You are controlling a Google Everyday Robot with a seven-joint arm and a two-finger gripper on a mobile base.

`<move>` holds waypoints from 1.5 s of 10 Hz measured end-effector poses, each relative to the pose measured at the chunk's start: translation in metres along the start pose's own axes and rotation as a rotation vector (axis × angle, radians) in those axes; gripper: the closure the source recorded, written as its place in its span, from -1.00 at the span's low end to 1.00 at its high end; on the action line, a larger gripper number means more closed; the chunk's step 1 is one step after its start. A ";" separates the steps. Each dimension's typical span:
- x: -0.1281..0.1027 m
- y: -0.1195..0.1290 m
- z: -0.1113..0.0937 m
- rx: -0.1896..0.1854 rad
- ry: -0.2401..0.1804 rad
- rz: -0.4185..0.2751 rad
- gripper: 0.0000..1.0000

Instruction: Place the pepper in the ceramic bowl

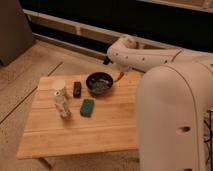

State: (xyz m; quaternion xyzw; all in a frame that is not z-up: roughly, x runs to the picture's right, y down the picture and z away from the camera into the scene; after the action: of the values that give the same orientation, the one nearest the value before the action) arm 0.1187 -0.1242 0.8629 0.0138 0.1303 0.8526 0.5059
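The ceramic bowl (pixel 100 82) is round and dark with a glossy blue-grey inside, and stands at the back middle of the wooden table (pixel 105 130). The small red-orange pepper (pixel 119 76) hangs just off the bowl's right rim, a little above the table. My gripper (pixel 120 73) reaches down from the white arm (pixel 135 55) and is shut on the pepper's upper end. The arm hides most of the fingers.
A white cup (pixel 59 86) stands at the table's back left, with a small dark block (pixel 77 89) between it and the bowl. A teal-green sponge (pixel 87 107) lies in front of the bowl. A pale bottle-like object (pixel 63 107) stands left of the sponge. My white body (pixel 175 120) fills the right side.
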 end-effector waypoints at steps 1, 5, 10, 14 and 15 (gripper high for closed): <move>-0.004 0.008 0.007 -0.015 -0.001 -0.003 1.00; 0.021 0.073 0.047 -0.060 0.064 -0.089 1.00; 0.044 0.119 0.068 -0.081 0.128 -0.150 1.00; 0.044 0.119 0.068 -0.081 0.127 -0.149 1.00; 0.043 0.118 0.068 -0.081 0.127 -0.148 1.00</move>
State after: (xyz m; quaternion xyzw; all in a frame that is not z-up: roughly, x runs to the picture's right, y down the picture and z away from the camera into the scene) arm 0.0067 -0.1262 0.9512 -0.0703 0.1282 0.8165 0.5586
